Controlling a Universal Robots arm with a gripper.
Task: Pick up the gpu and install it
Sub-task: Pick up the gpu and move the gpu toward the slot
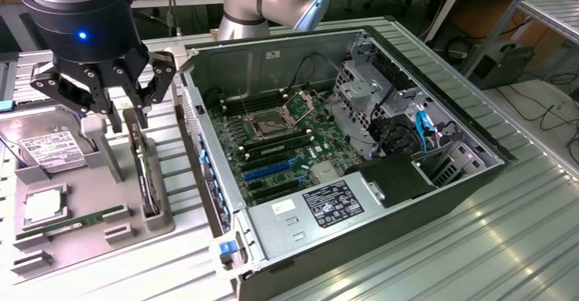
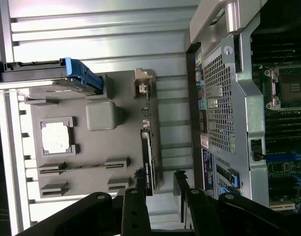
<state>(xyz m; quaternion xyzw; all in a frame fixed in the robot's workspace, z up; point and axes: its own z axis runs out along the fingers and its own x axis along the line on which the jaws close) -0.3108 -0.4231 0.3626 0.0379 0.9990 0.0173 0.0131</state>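
Note:
The gpu (image 1: pixel 145 179) stands on its long edge in a slot along the side of the grey parts tray (image 1: pixel 91 236) nearest the case. It is a thin dark card. In the wrist view the gpu (image 2: pixel 150 152) shows edge-on, with its silver bracket (image 2: pixel 143 84) at the far end. My gripper (image 1: pixel 116 121) hangs just above the tray, over the card's upper end. In the wrist view my gripper (image 2: pixel 160 191) is open, its two black fingers standing apart on either side of the card's near end. Nothing is held.
The open computer case (image 1: pixel 470 179) lies on the exterior view's right of the tray, its motherboard (image 1: pixel 289 135) and blue slots (image 1: pixel 267 172) exposed. The tray also holds a hard drive (image 1: pixel 50 146), a processor chip (image 1: pixel 43 206) and a green memory stick (image 1: pixel 72 224). Everything sits on a ribbed metal table (image 1: pixel 506 247).

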